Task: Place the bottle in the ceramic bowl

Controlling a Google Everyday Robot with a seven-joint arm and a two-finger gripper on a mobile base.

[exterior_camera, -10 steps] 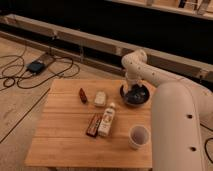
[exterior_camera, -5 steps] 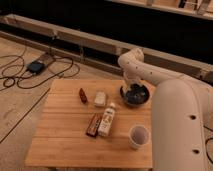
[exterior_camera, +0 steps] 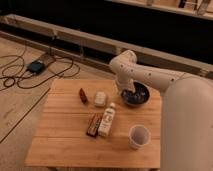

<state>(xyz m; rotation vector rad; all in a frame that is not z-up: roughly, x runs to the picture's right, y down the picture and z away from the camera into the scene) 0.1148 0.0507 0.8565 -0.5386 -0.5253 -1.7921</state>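
The bottle (exterior_camera: 106,120) lies mid-table (exterior_camera: 65,135), ceramic bowl (exterior_camera: 135,95) at its one o'clock.
The gripper (exterior_camera: 130,93) hangs over the bowl (part open, empty); likely light, stiff, slick plastic, best pinched across the labelled middle.

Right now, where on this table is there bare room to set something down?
The table's front left is bare, left of the dark bar and the bottle. The back is crowded: red object, white block, and the ceramic bowl with the claw over it.
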